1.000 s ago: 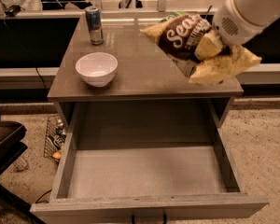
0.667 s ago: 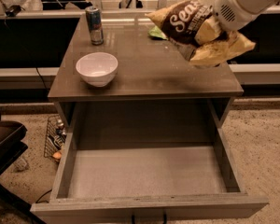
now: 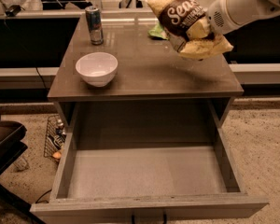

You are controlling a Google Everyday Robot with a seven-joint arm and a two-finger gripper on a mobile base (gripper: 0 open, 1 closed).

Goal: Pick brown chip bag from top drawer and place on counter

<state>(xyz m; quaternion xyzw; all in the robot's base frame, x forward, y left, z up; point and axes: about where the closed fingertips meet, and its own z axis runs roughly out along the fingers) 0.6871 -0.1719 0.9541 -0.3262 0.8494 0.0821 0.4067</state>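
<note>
Most of my claw (image 3: 197, 31) is buried behind the brown chip bag (image 3: 177, 13). I make out only a pale bit of it pressed into the crinkled foil, clamped on the bag. My arm (image 3: 242, 3) comes in from the upper right, white and rounded, cut off by the frame edge, with the wrist angled down to the left. The bag hangs tilted in the air above the back right of the worktop (image 3: 144, 78), not touching it. It has a dark brown centre with white script, pale yellow ends, and a crumpled lower end. A green chip bag (image 3: 157, 31) peeks out behind, half hidden. A white bowl (image 3: 97, 68) and a can (image 3: 94, 24) stand on the left. Below, the top drawer (image 3: 144, 171) is pulled open, its front panel cut off at the bottom.
</note>
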